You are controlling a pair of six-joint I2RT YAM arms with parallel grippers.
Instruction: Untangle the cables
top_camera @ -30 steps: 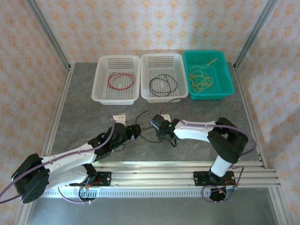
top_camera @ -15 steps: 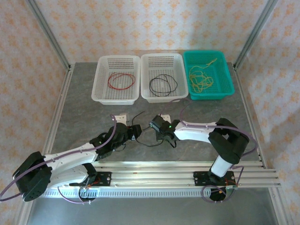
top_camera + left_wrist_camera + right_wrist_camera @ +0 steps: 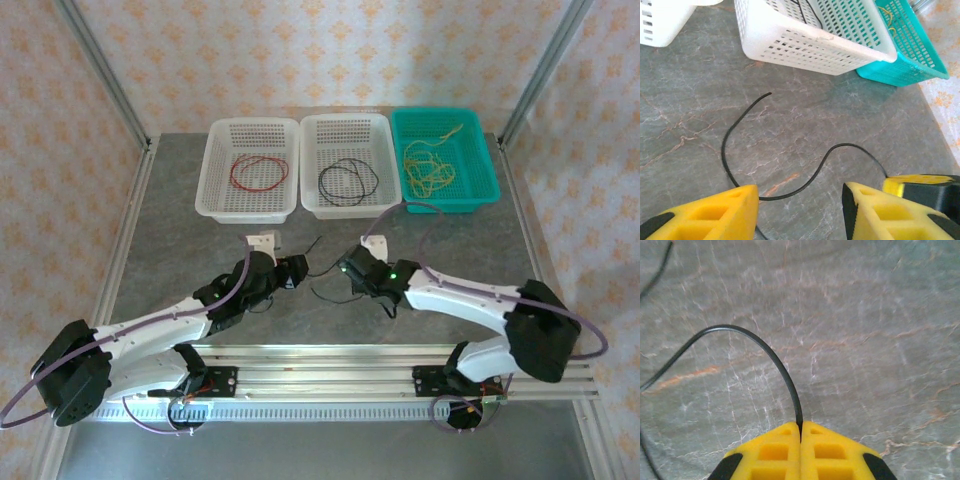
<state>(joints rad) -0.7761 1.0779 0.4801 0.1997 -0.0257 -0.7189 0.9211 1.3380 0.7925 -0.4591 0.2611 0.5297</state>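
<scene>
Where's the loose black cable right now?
The black cable is pinched in the shut right gripper; in the top view it lies on the table, in front of the middle white basket.

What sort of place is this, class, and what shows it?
Probably a robot test bench: two arms bolted to a rail, a table walled by patterned screens, and three baskets holding cables.

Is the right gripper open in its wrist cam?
No, the right gripper has its yellow fingers pressed together, pinching the black cable at their tips.
</scene>
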